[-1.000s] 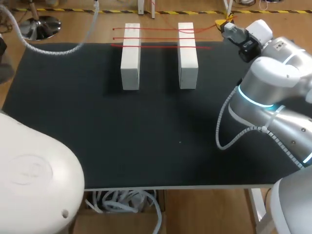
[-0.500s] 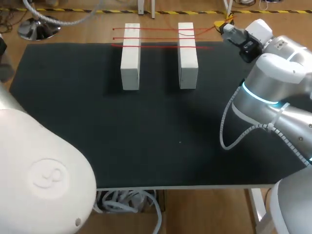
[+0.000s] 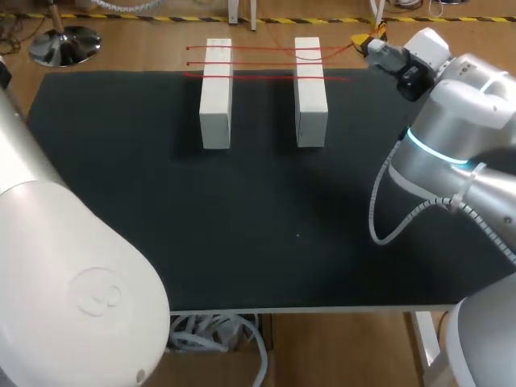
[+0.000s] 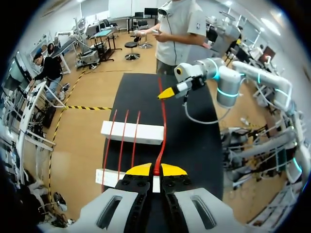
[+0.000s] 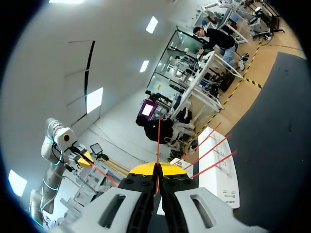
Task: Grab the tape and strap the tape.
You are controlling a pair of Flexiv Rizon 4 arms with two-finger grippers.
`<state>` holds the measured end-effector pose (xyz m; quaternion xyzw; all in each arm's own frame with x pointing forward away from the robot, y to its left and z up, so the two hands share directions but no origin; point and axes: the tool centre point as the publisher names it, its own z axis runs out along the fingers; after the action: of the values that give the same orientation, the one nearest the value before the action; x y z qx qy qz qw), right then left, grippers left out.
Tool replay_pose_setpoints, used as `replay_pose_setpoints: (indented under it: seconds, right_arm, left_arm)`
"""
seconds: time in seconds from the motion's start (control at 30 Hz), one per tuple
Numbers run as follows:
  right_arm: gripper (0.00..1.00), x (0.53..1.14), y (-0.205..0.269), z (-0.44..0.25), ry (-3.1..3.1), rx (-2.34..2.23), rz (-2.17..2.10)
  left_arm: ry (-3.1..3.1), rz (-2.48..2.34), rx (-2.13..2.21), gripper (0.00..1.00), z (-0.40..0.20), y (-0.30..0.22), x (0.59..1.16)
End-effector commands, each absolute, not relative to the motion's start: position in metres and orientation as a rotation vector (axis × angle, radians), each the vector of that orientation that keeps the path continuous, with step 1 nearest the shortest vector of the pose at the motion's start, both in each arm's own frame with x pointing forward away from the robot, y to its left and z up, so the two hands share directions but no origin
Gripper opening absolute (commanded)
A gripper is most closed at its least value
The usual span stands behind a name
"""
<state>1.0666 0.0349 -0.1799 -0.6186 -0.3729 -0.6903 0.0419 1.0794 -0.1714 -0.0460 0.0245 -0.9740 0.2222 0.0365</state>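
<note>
My left gripper (image 4: 155, 170) and right gripper (image 5: 156, 168) each pinch shut on one end of a red tape strip (image 4: 163, 131), stretched between them above the black table (image 3: 242, 226). I judge the grab done, with laying it down left. I count four strips: this one plus three laid strips (image 3: 266, 63) across two white blocks (image 3: 216, 105) by the table's far edge

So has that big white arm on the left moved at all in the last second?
Yes. The left arm has swung further right along the front edge of the table, and it now covers more of the black top.
</note>
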Motion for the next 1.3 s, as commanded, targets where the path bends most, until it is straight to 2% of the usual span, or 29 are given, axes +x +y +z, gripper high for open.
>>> replay_pose_setpoints:
  seconds: [0.03,1.0,1.3]
  right_arm:
    - [0.00,1.069,0.035,-0.180,-1.151,-1.892,-2.106]
    - [0.00,1.063,0.037,-0.174,-1.300,-1.869,-2.104]
    - [0.00,1.067,0.042,-0.176,-1.757,-1.989,-1.851]
  left_arm:
    - [-2.991,0.633,0.040,0.00,-0.045,-0.179,1.083]
    - [-3.008,0.417,0.061,0.00,-0.046,-0.194,1.076]
    - [-3.010,0.410,0.057,0.00,-0.046,-0.195,1.076]
